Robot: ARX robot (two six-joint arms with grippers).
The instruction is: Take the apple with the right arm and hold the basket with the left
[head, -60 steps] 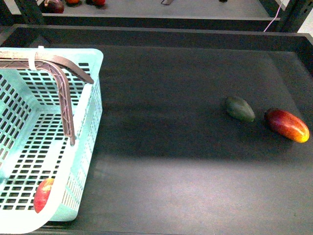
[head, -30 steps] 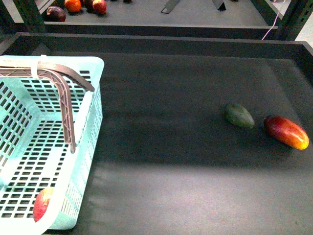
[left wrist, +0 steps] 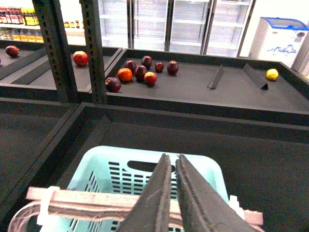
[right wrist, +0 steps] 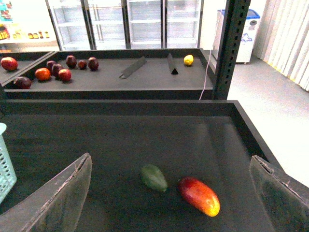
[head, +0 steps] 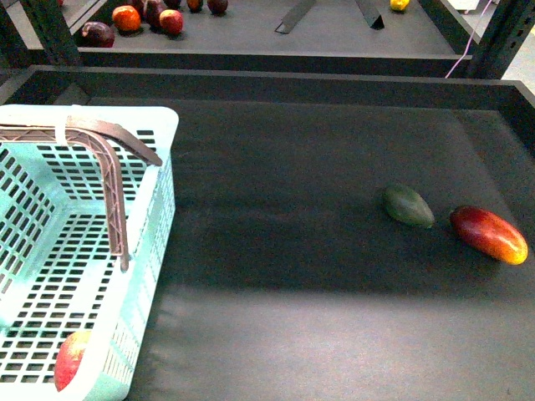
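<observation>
The pale mint basket (head: 155, 209) stands at the left of the dark table, its brown handles (head: 113, 196) lying across its top. The red apple (head: 68, 357) lies inside it at the near right corner, partly hidden by the rim. Neither gripper shows in the front view. In the left wrist view my left gripper (left wrist: 171, 158) is shut on nothing, poised above the basket (left wrist: 106, 159) and its handles (left wrist: 91, 209). In the right wrist view my right gripper (right wrist: 170, 159) is open wide above the table, with only a sliver of the basket (right wrist: 4, 162) showing at the edge.
A red-orange mango (head: 489, 234) and a dark green fruit (head: 408, 206) lie side by side at the right of the table, also under the right gripper as mango (right wrist: 199, 195) and green fruit (right wrist: 154, 177). A back shelf holds several fruits (head: 125, 17). A raised rim (head: 267, 63) borders the table.
The whole front view has slid downward, so more of the back shelf and its fruits shows. The basket, apple, mango and green fruit keep their places relative to each other.
</observation>
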